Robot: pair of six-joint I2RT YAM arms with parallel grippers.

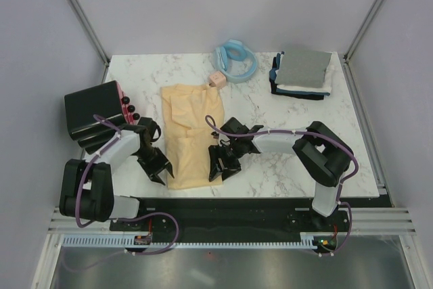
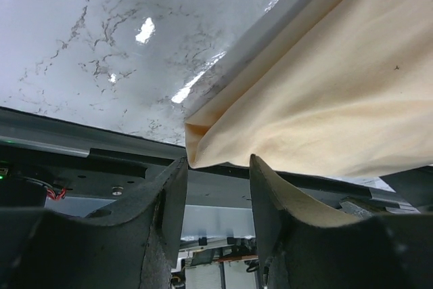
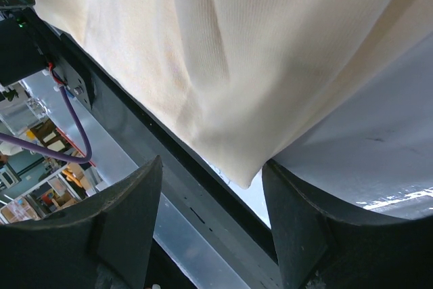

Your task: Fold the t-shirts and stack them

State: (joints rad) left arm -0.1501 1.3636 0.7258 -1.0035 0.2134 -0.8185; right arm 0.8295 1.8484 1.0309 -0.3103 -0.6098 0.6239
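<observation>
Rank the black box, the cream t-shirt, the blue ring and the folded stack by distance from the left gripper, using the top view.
1. The cream t-shirt, right beside the left gripper.
2. The black box, at the left edge.
3. The blue ring, far centre.
4. The folded stack, far right corner.

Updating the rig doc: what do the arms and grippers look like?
The left arm and right arm match: blocky black joints, rounded white link shells, and a purple cable looped along each. The left gripper and right gripper are all black and two-fingered. The fingers are flat, matte wedges, tapering to narrow, pointed tips. No readable markings.
</observation>
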